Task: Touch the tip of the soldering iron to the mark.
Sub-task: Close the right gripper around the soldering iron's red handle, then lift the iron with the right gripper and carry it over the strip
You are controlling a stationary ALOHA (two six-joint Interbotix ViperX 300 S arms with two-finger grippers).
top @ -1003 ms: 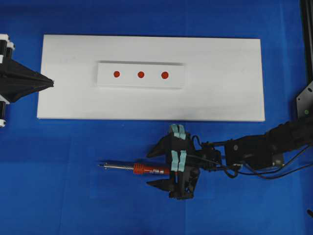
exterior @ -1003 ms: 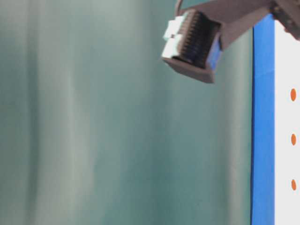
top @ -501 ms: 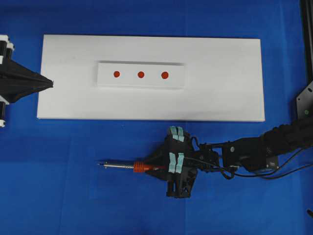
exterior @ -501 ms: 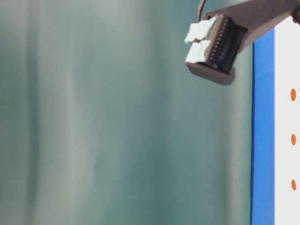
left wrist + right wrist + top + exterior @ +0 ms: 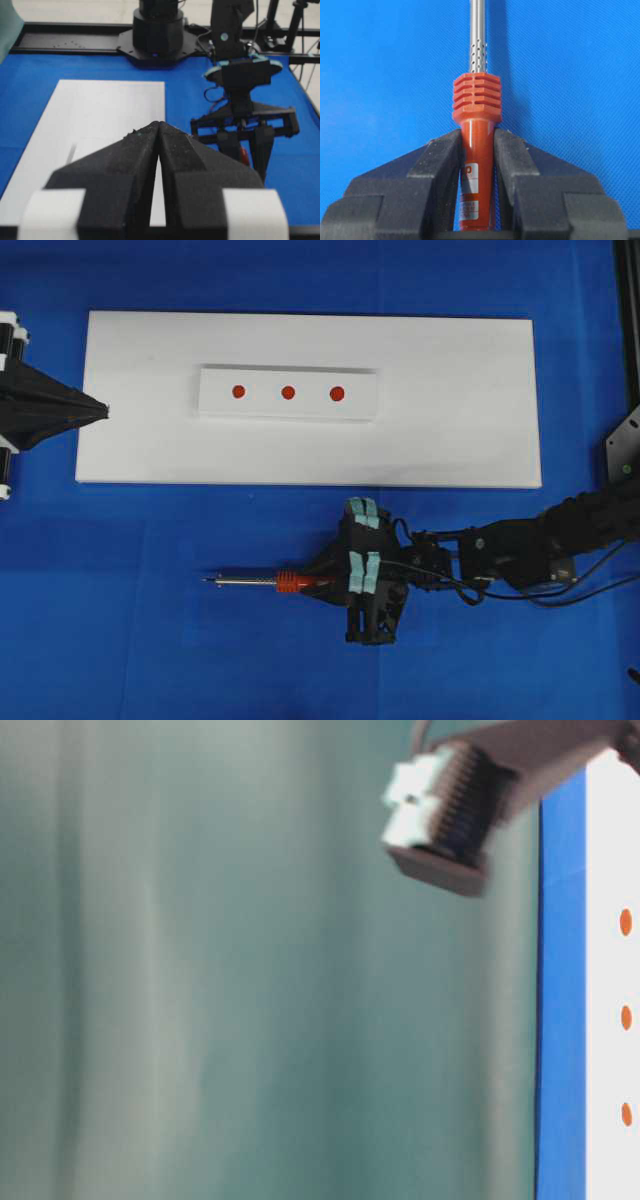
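One red-handled, silver-shafted soldering iron [image 5: 270,583] was clamped on blue cloth [image 5: 150,640] by the right gripper [image 5: 345,583]; three red marks [image 5: 288,392] were counted on the white board [image 5: 450,420]; left gripper [image 5: 159,131] was shut, empty.

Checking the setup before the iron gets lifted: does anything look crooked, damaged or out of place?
Nothing stands out. The right hand grips the soldering iron squarely by its red handle, the shaft straight. The white board lies square, its three red marks evenly in line.
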